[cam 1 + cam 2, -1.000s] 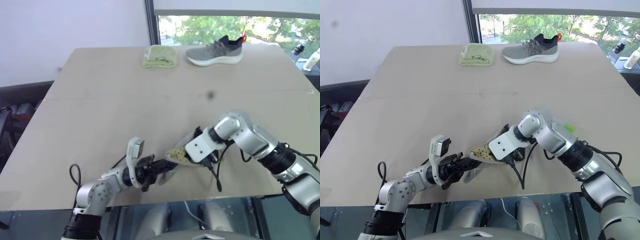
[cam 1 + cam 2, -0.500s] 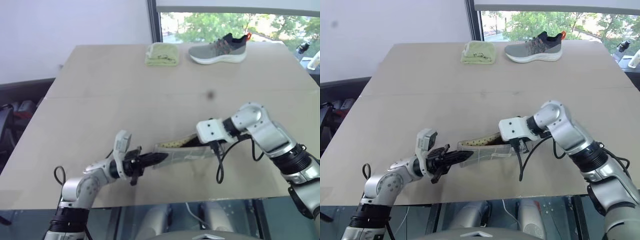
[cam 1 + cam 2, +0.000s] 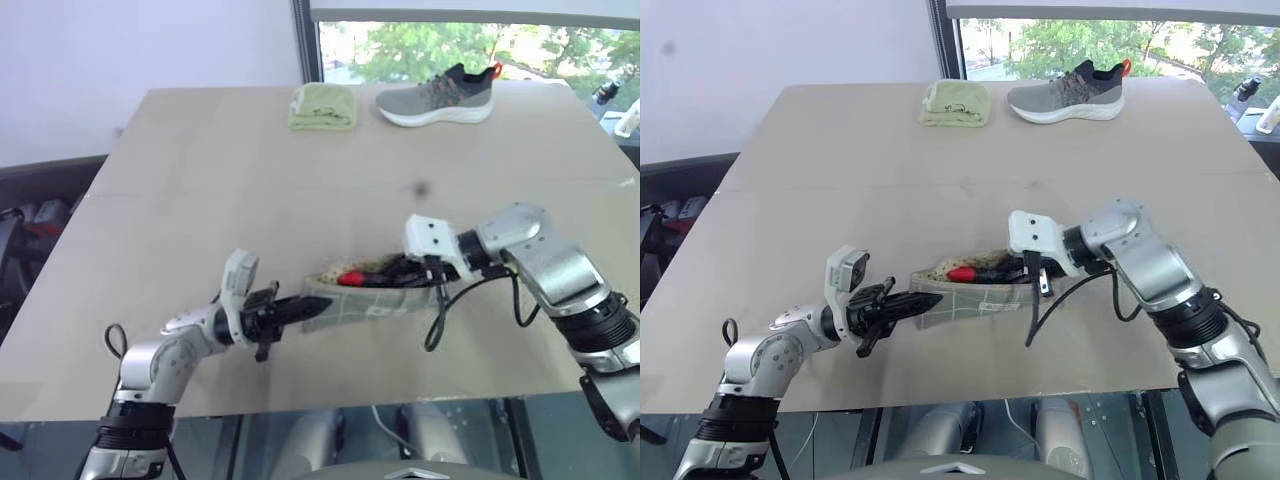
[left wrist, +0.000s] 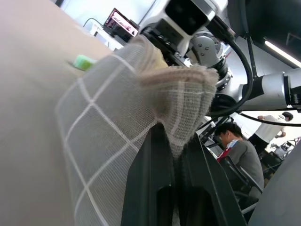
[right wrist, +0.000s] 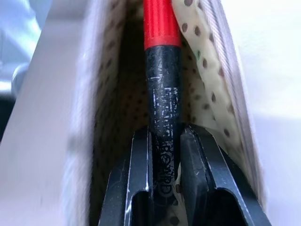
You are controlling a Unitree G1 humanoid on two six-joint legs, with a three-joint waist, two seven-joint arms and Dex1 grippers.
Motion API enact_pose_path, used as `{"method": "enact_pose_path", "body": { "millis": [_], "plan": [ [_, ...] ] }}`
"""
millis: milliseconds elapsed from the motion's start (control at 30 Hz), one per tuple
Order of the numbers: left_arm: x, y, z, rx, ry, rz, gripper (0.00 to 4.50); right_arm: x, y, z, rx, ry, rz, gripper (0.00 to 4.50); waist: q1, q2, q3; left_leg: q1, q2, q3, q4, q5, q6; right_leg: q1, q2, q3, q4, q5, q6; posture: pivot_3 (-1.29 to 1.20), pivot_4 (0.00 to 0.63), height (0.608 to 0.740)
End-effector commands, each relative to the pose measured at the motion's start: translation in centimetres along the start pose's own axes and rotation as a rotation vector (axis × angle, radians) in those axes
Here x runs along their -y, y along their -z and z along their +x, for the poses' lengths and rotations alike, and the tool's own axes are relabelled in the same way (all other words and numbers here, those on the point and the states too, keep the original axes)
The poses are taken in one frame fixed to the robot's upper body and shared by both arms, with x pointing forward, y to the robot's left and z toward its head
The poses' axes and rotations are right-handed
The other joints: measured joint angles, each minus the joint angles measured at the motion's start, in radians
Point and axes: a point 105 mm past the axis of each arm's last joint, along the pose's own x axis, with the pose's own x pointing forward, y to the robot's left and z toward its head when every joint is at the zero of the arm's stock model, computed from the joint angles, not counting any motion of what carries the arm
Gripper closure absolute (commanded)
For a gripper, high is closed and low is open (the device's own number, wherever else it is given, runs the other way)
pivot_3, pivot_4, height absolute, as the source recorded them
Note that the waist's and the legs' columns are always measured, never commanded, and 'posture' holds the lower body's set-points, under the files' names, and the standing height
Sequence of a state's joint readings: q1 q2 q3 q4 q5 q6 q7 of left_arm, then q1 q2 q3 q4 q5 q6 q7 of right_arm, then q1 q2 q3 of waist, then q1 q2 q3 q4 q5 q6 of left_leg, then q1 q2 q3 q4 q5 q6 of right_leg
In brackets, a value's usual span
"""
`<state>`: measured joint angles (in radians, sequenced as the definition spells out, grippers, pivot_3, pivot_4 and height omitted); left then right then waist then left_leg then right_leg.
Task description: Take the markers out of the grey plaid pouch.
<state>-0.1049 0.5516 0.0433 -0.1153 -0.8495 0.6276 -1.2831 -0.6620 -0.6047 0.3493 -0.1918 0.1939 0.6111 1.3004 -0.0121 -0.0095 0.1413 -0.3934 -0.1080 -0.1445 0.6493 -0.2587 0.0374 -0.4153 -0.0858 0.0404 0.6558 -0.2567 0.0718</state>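
The grey plaid pouch (image 3: 365, 302) hangs stretched lengthwise just above the table's front part, its tan dotted lining showing along the open top. My left gripper (image 3: 300, 308) is shut on the pouch's left end; the left wrist view shows the fabric (image 4: 108, 122) pinched between its fingers (image 4: 157, 155). My right gripper (image 3: 400, 272) reaches into the pouch's mouth from the right. It is shut on a red and black marker (image 5: 161, 70), whose red end (image 3: 960, 274) lies inside the opening. A small light green thing (image 4: 83, 61), perhaps a marker, lies on the table beyond the pouch.
A grey shoe (image 3: 437, 97) and a folded yellow-green cloth (image 3: 320, 108) lie at the far edge of the table (image 3: 200, 180). The table's front edge runs just under my arms. A seated person (image 4: 235, 146) shows far off in the left wrist view.
The grippers have drawn apart, and the pouch has gone from bunched up to stretched out. My right wrist has rolled and risen, and the red marker now shows in the pouch's mouth.
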Motion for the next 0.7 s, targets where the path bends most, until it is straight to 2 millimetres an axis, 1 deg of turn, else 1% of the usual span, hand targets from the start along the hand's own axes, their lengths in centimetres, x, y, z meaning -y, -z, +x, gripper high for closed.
{"method": "enact_pose_path", "body": {
  "millis": [33,133,267,433,600,700],
  "plan": [
    [1.3,1.0,1.2,-0.037,0.074,-0.016,4.50,1.1,-2.8,-1.5,0.145,0.104,0.009,4.21,0.000,0.000,0.000,0.000,0.000,0.000,0.000,0.000,0.000,0.000,0.000,0.000,0.000,0.000,0.000,0.00,0.150,0.740],
    [1.3,1.0,1.2,-0.036,0.069,-0.014,4.50,0.1,-3.4,-2.0,0.204,0.049,0.012,4.21,0.002,0.000,0.000,0.000,0.000,0.000,0.000,0.000,0.000,0.000,0.000,0.000,0.000,0.000,0.000,0.00,0.150,0.740],
    [0.9,0.7,0.9,-0.028,0.047,-0.009,4.50,-1.8,-4.5,-2.6,0.306,-0.063,0.021,4.21,0.002,0.000,0.000,0.000,0.000,0.000,0.000,0.000,0.000,0.000,0.000,0.000,0.000,0.000,0.000,0.00,0.150,0.740],
    [0.8,0.7,1.0,-0.027,0.043,-0.010,4.50,-2.0,-6.1,-3.0,0.444,-0.084,0.043,4.21,-0.003,0.001,0.001,0.000,0.000,0.000,0.000,0.000,0.000,0.000,0.000,0.000,0.001,0.000,0.000,0.00,0.150,0.740],
    [0.7,0.8,1.2,-0.024,0.043,-0.010,4.50,-2.6,-7.0,-3.4,0.527,-0.130,0.057,4.21,0.000,0.001,0.001,0.000,0.000,0.000,0.000,0.000,0.000,0.000,0.000,0.000,0.000,0.000,0.000,0.00,0.150,0.740],
    [0.6,0.7,1.3,-0.021,0.042,-0.008,4.50,-1.5,-7.4,-3.1,0.564,-0.061,0.104,4.21,0.000,0.001,0.001,0.000,0.000,0.000,0.000,0.000,0.000,0.000,0.000,0.000,0.000,0.000,0.000,0.00,0.150,0.740]
  ]
}}
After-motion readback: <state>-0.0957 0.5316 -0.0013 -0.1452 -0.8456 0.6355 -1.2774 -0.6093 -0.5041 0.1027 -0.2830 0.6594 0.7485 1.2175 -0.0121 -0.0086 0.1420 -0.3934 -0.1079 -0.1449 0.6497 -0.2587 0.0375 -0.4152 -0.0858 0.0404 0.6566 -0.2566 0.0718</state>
